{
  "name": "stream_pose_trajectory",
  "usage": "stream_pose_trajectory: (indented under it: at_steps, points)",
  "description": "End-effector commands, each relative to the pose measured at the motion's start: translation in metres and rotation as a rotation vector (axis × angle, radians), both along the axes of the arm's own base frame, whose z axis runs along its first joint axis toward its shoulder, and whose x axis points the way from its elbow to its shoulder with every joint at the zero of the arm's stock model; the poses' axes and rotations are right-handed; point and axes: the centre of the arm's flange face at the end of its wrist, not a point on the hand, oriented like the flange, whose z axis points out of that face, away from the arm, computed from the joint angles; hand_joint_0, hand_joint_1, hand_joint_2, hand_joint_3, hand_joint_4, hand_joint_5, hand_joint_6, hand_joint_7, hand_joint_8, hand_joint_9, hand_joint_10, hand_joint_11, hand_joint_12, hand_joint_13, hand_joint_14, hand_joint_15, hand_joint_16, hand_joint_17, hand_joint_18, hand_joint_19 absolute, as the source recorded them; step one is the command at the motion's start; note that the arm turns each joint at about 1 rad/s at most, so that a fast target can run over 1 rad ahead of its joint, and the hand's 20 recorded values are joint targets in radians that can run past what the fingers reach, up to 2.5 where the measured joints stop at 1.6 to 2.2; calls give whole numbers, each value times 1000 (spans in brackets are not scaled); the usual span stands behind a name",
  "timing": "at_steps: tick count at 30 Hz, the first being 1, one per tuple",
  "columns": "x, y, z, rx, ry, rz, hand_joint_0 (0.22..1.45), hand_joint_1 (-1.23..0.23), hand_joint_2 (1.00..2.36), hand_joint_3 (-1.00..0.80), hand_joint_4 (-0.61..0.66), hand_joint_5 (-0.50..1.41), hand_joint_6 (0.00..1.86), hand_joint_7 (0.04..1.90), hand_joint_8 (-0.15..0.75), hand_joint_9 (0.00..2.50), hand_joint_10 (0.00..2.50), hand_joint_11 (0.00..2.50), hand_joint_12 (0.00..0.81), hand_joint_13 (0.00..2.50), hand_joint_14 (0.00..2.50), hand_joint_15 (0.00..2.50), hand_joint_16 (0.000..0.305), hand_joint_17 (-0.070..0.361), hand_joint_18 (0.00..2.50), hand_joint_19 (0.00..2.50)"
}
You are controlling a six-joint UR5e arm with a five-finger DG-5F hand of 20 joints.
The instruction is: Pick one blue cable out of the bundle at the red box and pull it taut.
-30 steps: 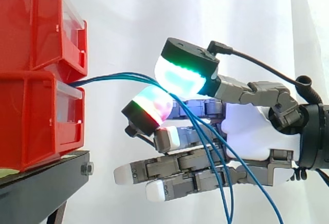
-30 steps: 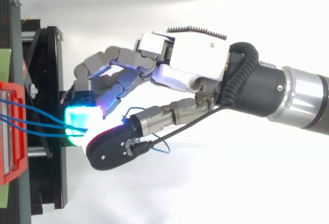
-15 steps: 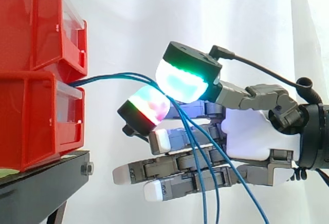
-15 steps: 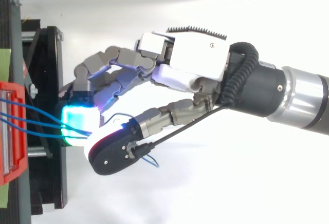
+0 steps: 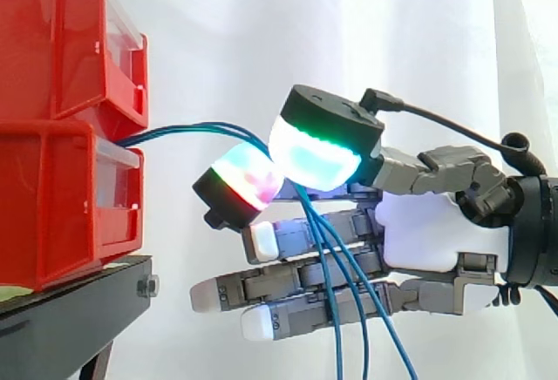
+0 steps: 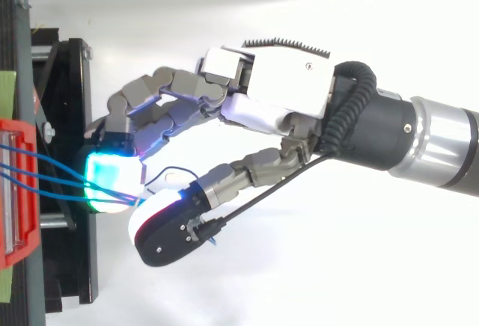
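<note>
Three thin blue cables (image 5: 200,129) leave the lower red bin (image 5: 52,197) and arc right to my hand (image 5: 427,232). They pass between the thumb's green-cyan pad (image 5: 318,149) and a curled finger's red-green pad (image 5: 244,179). The two pads meet on the strands. Below the pinch the cables (image 5: 336,310) hang slack in front of the straight lower fingers. From above, the cables (image 6: 52,184) run from the bin's front (image 6: 15,191) into the glowing pads, and my hand (image 6: 284,87) reaches in from the right.
Two red bins are stacked on a black stand (image 5: 70,319), whose edge (image 6: 71,117) lies just left of the fingertips. A white curtain hangs behind. A short blue cable loop (image 6: 168,173) curls beside the thumb.
The thumb pad and finger pad have closed together on the cables. The hanging strands have swung left, and the thumb has dropped slightly.
</note>
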Motion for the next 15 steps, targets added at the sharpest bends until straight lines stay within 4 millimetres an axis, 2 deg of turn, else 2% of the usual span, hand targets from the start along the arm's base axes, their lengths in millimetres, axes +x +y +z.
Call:
stream_pose_trajectory:
  at_steps: [1, 5, 8, 11, 15]
  points:
    - [0, 0, 0, 0, 2, 0, 825, -967, 1000, -500, 62, -245, 887, 954, 195, 677, 14, 887, 298, 338, 6, 158, 42, 94, 511, 250]
    - [0, 0, 0, 0, 0, 0, 817, -977, 1000, -500, 71, -251, 886, 946, 196, 651, 15, 885, 303, 327, 6, 158, 42, 94, 509, 243]
    - [0, 0, 0, 0, 0, 0, 716, -989, 1000, -500, 85, -248, 882, 936, 200, 662, 14, 893, 303, 325, 8, 170, 42, 95, 522, 254]
    - [0, 0, 0, 0, 0, 0, 593, -927, 1000, -500, 111, -232, 871, 948, 239, 727, 15, 914, 310, 346, 7, 192, 42, 95, 515, 312]
    - [0, 0, 0, 0, 2, 0, 528, -826, 1000, -500, 125, -212, 863, 963, 272, 811, 15, 938, 325, 387, 8, 215, 45, 101, 537, 345]
